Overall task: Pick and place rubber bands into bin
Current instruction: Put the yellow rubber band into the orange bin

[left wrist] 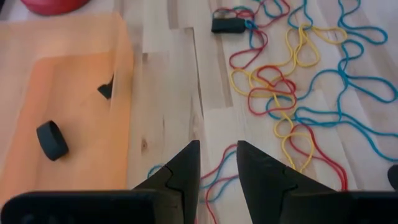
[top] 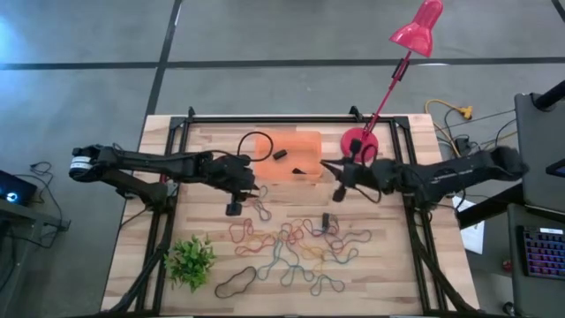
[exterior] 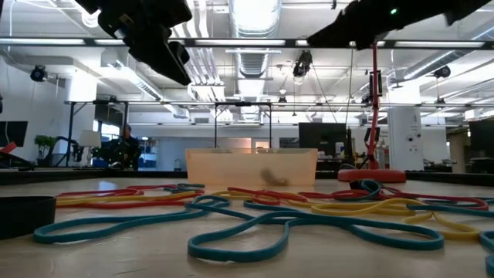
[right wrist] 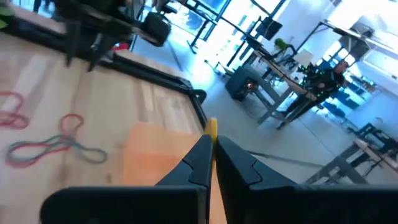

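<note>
The translucent orange bin (top: 287,157) stands at the table's far middle with two black rubber bands (left wrist: 51,140) inside. Many coloured rubber bands (top: 291,247) lie loose on the wood nearer the front edge. My left gripper (left wrist: 217,163) hovers open above the table just in front of the bin's left end, over red and blue bands (left wrist: 217,171), with nothing between its fingers. My right gripper (right wrist: 211,140) is raised at the bin's right end (top: 328,166), nearly level, shut on a yellow rubber band (right wrist: 211,127). My right gripper pinches the yellow rubber band between its two fingers. A short yellow piece (right wrist: 211,126) sticks out past the fingertips. The fingers reach nearly level from the table's right, above the bin's right end (right wrist: 155,155). The fingers hide the band's other parts.
A red desk lamp's round base (top: 359,141) stands right of the bin, close to my right gripper, with its arm slanting up and back. A small green plant (top: 190,261) sits at the near left. A black frame (top: 265,117) borders the table.
</note>
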`<state>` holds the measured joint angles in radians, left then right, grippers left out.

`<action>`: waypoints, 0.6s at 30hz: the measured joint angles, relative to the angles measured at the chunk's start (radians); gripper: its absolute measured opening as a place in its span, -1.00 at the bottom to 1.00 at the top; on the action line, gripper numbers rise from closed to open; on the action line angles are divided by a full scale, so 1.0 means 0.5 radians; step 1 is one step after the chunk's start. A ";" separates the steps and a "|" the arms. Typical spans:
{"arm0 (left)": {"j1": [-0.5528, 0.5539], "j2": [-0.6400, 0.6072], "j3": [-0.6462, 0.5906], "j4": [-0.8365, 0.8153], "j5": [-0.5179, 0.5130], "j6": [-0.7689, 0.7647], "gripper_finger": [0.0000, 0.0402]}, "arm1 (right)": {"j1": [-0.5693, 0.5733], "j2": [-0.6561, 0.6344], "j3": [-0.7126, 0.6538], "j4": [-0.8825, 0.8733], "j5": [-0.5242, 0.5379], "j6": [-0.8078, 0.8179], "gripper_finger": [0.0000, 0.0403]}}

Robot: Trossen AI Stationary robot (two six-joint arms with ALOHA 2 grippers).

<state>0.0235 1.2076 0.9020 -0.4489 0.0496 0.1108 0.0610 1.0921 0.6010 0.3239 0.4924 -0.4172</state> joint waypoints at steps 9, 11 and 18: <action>0.002 0.000 -0.204 0.365 0.000 -0.001 -0.55 | -0.398 0.429 0.000 0.439 -0.263 0.065 -0.96; 0.001 0.000 -0.258 0.450 0.000 -0.001 -0.55 | -0.452 0.522 -0.001 0.508 -0.265 0.087 -0.96; 0.002 0.001 -0.380 0.619 0.000 -0.002 -0.55 | -0.615 0.754 0.002 0.549 -0.283 0.329 -0.96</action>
<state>0.0242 1.2079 0.7120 -0.1396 0.0496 0.1101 -0.2465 1.4691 0.6018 0.5983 0.3508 -0.2527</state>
